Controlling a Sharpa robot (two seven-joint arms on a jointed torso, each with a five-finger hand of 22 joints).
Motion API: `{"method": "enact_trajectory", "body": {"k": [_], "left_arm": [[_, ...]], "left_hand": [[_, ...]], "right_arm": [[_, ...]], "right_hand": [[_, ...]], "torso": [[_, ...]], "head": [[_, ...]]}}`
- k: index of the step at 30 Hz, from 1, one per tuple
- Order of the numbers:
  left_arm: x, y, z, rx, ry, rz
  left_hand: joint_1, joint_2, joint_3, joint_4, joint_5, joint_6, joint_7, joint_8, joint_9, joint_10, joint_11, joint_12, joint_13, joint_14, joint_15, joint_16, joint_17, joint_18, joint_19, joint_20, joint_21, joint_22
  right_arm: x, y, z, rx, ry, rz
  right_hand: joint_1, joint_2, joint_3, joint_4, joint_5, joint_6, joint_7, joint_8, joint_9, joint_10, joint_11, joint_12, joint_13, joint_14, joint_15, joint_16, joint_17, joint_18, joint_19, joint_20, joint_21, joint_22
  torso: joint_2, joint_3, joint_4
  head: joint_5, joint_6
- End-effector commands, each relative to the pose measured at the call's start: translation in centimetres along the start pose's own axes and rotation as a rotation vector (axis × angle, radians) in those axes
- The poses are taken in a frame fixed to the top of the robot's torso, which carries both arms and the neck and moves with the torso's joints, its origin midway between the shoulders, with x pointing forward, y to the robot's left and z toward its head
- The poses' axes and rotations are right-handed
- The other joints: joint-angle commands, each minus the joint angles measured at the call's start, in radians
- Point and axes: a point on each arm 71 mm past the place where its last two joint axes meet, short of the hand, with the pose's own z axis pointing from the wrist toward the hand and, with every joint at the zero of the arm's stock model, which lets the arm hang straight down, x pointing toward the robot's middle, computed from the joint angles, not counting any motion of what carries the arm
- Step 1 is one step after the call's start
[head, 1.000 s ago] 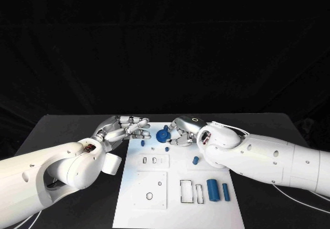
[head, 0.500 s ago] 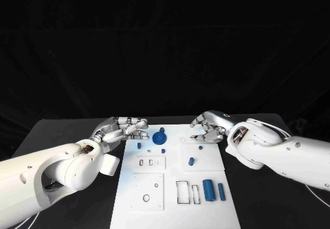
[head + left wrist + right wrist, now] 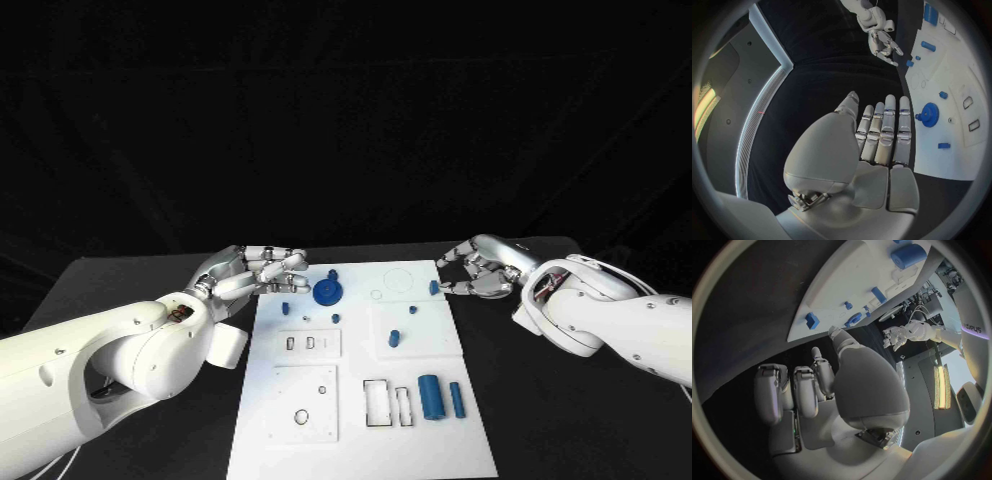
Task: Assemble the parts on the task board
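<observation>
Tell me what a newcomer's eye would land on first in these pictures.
The white task board lies in the middle of the black table, dotted with small blue parts; the round blue gear-like part near its far end stands out most. The two silver robot hands flank that far end: the left robot hand at the board's left edge, the right robot hand just off its right edge, near a small blue part.
</observation>
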Motion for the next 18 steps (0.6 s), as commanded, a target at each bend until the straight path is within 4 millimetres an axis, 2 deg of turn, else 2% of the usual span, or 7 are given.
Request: {"method": "enact_trajectory", "body": {"k": [1,4,9,15,18], "left_arm": [[0.3,-0.1,0.1,0.011,0.025,-0.009],[0.3,-0.1,0.1,0.011,0.025,-0.009],[0.2,-0.1,0.1,0.011,0.023,-0.008],[0.2,-0.1,0.1,0.01,0.024,-0.008],[0.2,-0.1,0.1,0.01,0.024,-0.008]], "left_hand": [[0.01,0.0,0.001,-0.006,0.003,0.004,0.001,-0.003,0.0,0.001,-0.003,-0.004,0.0,-0.003,-0.001,-0.004,0.001,0.005,0.003,0.001,-0.002,-0.001],[0.01,0.0,0.001,-0.006,0.003,0.004,0.001,-0.003,0.0,0.001,-0.003,-0.004,0.0,-0.003,-0.001,-0.004,0.001,0.005,0.003,0.001,-0.002,-0.001],[0.012,0.001,0.001,-0.008,0.003,0.004,0.001,-0.003,0.0,0.002,-0.004,-0.004,0.0,-0.002,-0.001,-0.004,0.001,0.005,0.004,0.001,-0.002,-0.001],[0.012,0.001,0.001,-0.008,0.003,0.004,0.001,-0.003,0.0,0.002,-0.004,-0.004,0.0,-0.002,-0.001,-0.004,0.001,0.005,0.004,0.001,-0.002,-0.001],[0.012,0.001,0.001,-0.008,0.003,0.004,0.001,-0.003,0.0,0.002,-0.004,-0.004,0.0,-0.002,-0.001,-0.004,0.001,0.005,0.004,0.001,-0.002,-0.001]], "right_arm": [[0.2,-0.3,0.0,-0.023,0.02,0.003],[0.5,-0.7,0.1,-0.014,0.03,0.001],[1.5,-0.9,0.2,-0.009,0.048,0.003],[2.2,-1.1,0.7,-0.003,0.057,0.002],[2.5,-1.1,0.8,-0.001,0.058,0.003]], "right_hand": [[0.012,-0.002,0.002,-0.006,0.005,-0.007,-0.002,-0.006,-0.001,-0.003,0.0,-0.005,0.021,0.091,-0.004,-0.002,0.21,-0.01,0.016,-0.006,-0.005,0.156],[0.013,-0.001,0.002,-0.007,0.007,-0.008,-0.001,-0.007,-0.001,-0.003,0.001,-0.005,0.022,0.091,-0.003,-0.002,0.211,-0.011,0.017,-0.005,-0.004,0.156],[0.017,0.003,0.003,-0.009,0.011,-0.004,0.001,-0.005,0.0,-0.001,0.003,-0.003,0.023,0.091,-0.001,-0.001,0.211,-0.011,0.017,-0.004,-0.004,0.157],[0.033,0.019,0.016,-0.019,0.008,0.013,0.002,0.001,0.004,0.004,0.004,0.002,0.029,0.092,0.0,0.001,0.215,-0.012,0.021,-0.002,-0.001,0.161],[0.039,0.027,0.024,-0.024,0.004,0.024,0.002,0.003,0.005,0.005,0.003,0.003,0.031,0.093,0.0,0.001,0.216,-0.013,0.023,-0.002,0.002,0.165]], "torso": [[0.001,-0.0004,0.0009],[0.001,-0.0015,-0.0003],[0.002,-0.0004,-0.0013],[0.001,-0.0015,0.0003],[0.001,-0.0016,0.0007]], "head": [[-0.001,-0.002],[-0.001,-0.003],[-0.001,-0.006],[-0.003,-0.008],[0.0,-0.009]]}}
